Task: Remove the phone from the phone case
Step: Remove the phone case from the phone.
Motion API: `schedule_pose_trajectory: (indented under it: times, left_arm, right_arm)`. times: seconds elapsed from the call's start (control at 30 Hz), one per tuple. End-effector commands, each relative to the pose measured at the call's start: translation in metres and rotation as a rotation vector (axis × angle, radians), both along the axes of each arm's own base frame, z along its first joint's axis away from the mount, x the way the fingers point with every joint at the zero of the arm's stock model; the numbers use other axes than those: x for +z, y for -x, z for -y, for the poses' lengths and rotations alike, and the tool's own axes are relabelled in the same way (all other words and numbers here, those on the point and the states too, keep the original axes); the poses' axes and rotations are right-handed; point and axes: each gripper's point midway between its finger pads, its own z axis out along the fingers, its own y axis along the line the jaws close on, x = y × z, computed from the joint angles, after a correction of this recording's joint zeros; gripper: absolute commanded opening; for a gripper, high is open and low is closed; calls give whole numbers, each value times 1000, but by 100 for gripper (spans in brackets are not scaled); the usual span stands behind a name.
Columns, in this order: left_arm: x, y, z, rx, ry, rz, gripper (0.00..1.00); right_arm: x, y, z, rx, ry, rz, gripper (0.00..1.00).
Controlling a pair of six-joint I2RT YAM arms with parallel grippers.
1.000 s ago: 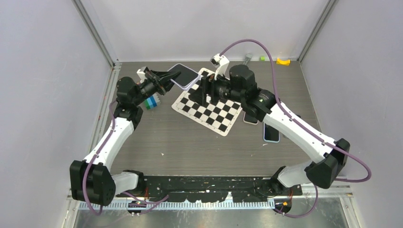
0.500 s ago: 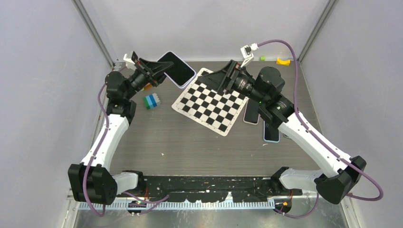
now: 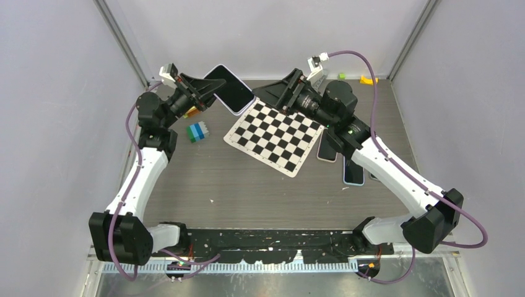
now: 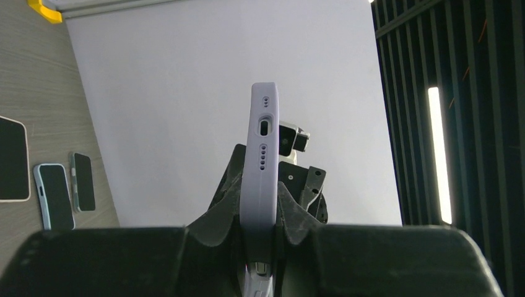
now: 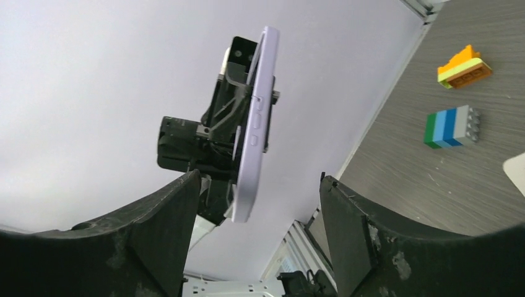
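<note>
At upper left of the overhead frame, the left tool (image 4: 260, 207) pinches the phone (image 3: 232, 88), in its lilac phone case (image 4: 263, 142), above the bench (image 3: 247, 185), so the wide-open right tool (image 5: 260, 179) should catch a free case corner and peel.

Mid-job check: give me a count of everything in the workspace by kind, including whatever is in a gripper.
Phones: 4 (cased phone in the left gripper; white-rimmed phone, light blue phone and dark phone on the table)
Brick stacks: 2 (blue-green stack, orange stack)
Checkered mat: 1
Small pieces at the far edge: 3 (yellow piece, green piece, clear piece)
Total: 10
</note>
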Motion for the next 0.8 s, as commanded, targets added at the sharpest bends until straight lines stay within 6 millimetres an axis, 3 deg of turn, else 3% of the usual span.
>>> schedule_pose_trajectory:
  times: [0.0,0.1,0.27,0.47,0.5,0.63,0.77]
  left_arm:
    - [45,23,0,-13,15,175,0]
    - [46,23,0,-13,24,168,0]
    - [56,25,-3,-16,82,168,0]
    - [86,40,-8,-22,152,264,0]
    - [91,42,-9,-23,164,280,0]
    - [104,48,-13,-21,208,306,0]
    - [105,47,-14,-22,223,298,0]
  right_arm:
    - [36,11,1,33,-112,76,75]
    - [30,7,-5,51,-114,42,64]
    - [18,1,-9,46,-131,-24,38]
    - [-8,-21,-1,-16,-195,-152,15]
    - [-5,-20,-2,0,-226,-154,10]
    - [-12,-26,-7,19,-213,-176,4]
    - [-4,-22,-10,53,-234,-153,6]
